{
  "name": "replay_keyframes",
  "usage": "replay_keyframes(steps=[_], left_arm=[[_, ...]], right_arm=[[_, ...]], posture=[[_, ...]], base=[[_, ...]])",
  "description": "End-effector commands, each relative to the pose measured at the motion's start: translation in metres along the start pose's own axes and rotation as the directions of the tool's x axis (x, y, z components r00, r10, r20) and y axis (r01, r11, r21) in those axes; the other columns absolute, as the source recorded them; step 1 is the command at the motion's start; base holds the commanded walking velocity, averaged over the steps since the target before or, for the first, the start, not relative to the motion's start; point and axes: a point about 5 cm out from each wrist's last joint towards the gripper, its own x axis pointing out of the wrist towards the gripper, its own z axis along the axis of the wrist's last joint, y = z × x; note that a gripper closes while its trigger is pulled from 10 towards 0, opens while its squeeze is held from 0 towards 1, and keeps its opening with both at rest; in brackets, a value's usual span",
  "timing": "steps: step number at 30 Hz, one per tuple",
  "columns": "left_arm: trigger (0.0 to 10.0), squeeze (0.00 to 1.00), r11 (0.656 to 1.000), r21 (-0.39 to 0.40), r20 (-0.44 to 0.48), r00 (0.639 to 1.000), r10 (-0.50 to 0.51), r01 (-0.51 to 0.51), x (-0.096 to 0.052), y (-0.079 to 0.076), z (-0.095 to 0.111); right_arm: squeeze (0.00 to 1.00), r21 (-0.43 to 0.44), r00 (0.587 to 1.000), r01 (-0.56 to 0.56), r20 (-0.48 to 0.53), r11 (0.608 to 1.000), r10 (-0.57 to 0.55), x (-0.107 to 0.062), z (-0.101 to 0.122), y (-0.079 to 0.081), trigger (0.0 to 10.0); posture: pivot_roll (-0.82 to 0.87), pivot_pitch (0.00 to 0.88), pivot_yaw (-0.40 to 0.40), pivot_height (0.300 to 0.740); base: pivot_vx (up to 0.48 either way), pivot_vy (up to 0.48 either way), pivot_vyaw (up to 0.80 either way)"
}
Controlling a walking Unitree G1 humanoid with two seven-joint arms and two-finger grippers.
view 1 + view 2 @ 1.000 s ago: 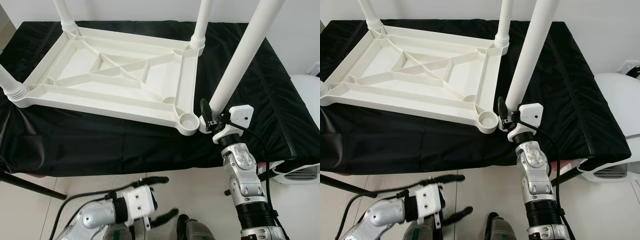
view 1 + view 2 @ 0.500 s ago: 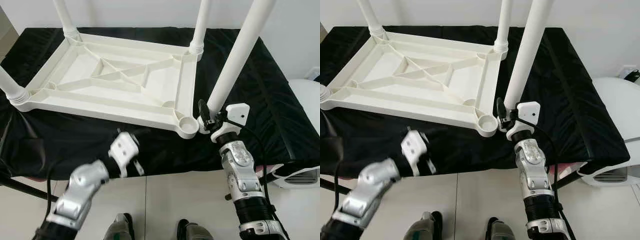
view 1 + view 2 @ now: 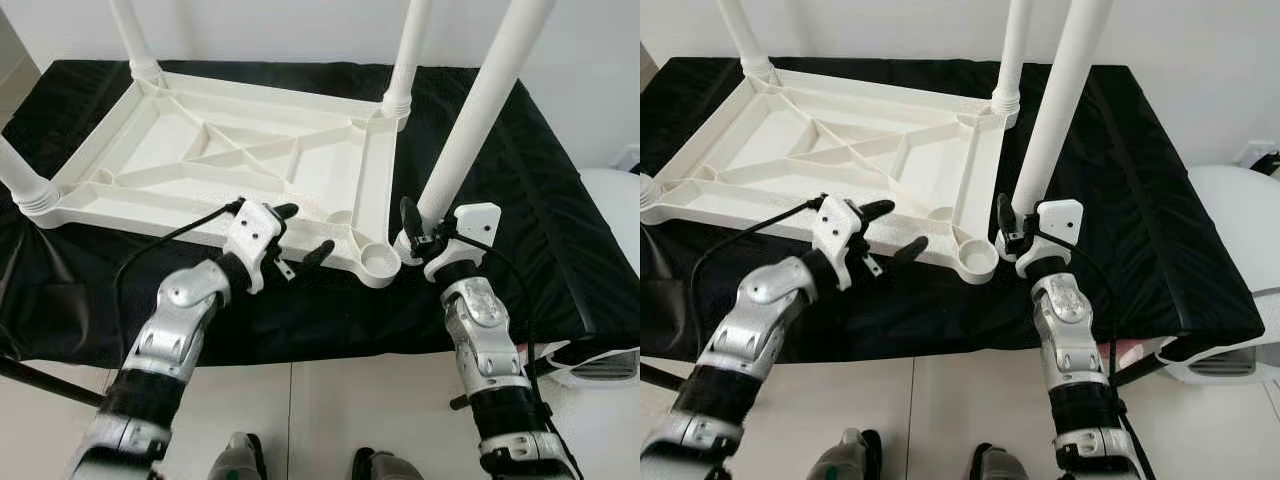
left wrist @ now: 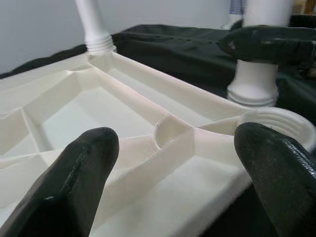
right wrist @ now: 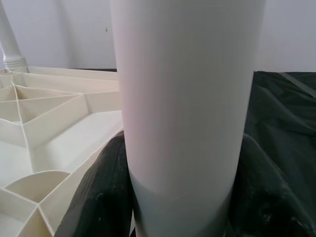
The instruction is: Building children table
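A white plastic table top point(image 3: 150, 205) lies upside down on a black-covered surface. Legs stand in three of its corners, one of them at back right point(image 3: 405, 50). The near right socket point(image 3: 379, 260) is empty. Just right of that socket stands the fourth leg point(image 3: 470, 120), tilted, its threaded foot on the cloth. My right gripper point(image 3: 420, 230) is shut on this leg low down; in the right wrist view both fingers point(image 5: 103, 197) hug the leg point(image 5: 182, 98). My left gripper point(image 3: 302, 231) hovers open over the top's near rim, left of the socket point(image 4: 276, 123).
The black cloth point(image 3: 560, 180) hangs over the front edge above pale floor tiles point(image 3: 330, 400). A white rounded appliance point(image 3: 612, 200) stands at the right. A dark bar point(image 3: 40, 378) slants at lower left.
My left arm has risen from below the table edge to the top's near rim, fingers open. The right gripper still holds the leg beside the socket, hardly moved.
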Motion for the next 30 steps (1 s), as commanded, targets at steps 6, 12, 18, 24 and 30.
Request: replay_keyframes(steps=[6, 12, 18, 24, 30], left_arm=[[10.0, 0.0, 0.997, -0.003, -0.005, 0.997, 0.081, -0.081, 0.008, 0.005, -0.003], [10.0, 0.0, 0.994, 0.019, 0.008, 0.994, -0.112, 0.112, 0.008, -0.004, -0.003], [10.0, 0.0, 0.965, 0.069, 0.01, 0.967, -0.254, 0.252, 0.009, -0.015, -0.001], [10.0, 0.0, 0.933, 0.136, -0.064, 0.943, -0.328, 0.334, 0.016, -0.026, -0.012], [10.0, 0.0, 0.899, 0.199, -0.164, 0.918, -0.361, 0.389, 0.018, -0.032, -0.026]], right_arm=[[0.0, -0.016, 0.999, 0.03, 0.018, 0.999, -0.03, 0.002, 0.004, -0.01, 10.0], [0.0, -0.035, 0.999, 0.045, 0.027, 0.998, -0.044, 0.003, 0.007, -0.018, 10.0], [0.0, -0.049, 0.997, 0.063, 0.037, 0.997, -0.061, 0.004, 0.009, -0.023, 10.0], [0.0, -0.046, 0.996, 0.071, 0.05, 0.996, -0.069, 0.006, 0.012, -0.023, 10.0], [0.0, -0.022, 0.993, 0.089, 0.076, 0.996, -0.087, 0.008, 0.018, -0.022, 10.0]], posture=[[0.08, 0.142, -0.004, 0.74], [0.06, 0.141, -0.004, 0.74], [0.05, 0.143, 0.002, 0.74], [0.05, 0.139, 0.007, 0.74], [0.05, 0.145, 0.024, 0.74]], base=[[0.0, 0.0, 0.0], [0.0, 0.0, 0.0], [0.0, 0.0, 0.0], [0.0, 0.0, 0.0], [0.0, 0.0, 0.0]])
